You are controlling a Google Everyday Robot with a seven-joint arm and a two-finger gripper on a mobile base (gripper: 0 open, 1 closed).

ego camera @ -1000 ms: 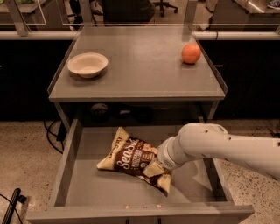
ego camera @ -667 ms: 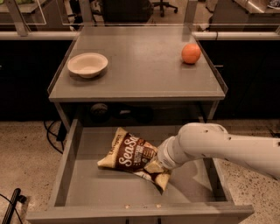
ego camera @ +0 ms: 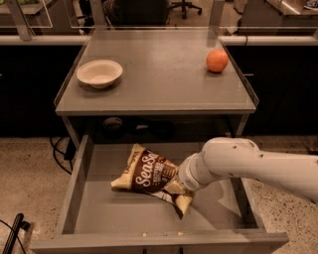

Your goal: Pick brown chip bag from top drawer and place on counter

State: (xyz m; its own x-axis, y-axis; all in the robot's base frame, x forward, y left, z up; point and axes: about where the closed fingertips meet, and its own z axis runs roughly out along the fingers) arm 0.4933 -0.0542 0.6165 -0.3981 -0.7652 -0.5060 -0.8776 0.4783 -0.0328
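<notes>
Under the counter's [ego camera: 159,84] front edge, the gripper [ego camera: 182,182] is sitting at the bag's [ego camera: 148,172] right end in the drawer [ego camera: 74,191]; it has closed on the bag.

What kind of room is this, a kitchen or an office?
Probably an office or lab: a chair on castors and glass partitions stand behind the counter. The gripper is in the drawer, at the chip bag.

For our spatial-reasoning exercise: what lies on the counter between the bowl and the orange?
Nothing: the camera view shows bare counter between bowl and orange. The gripper is down in the top drawer, at the brown chip bag.
</notes>
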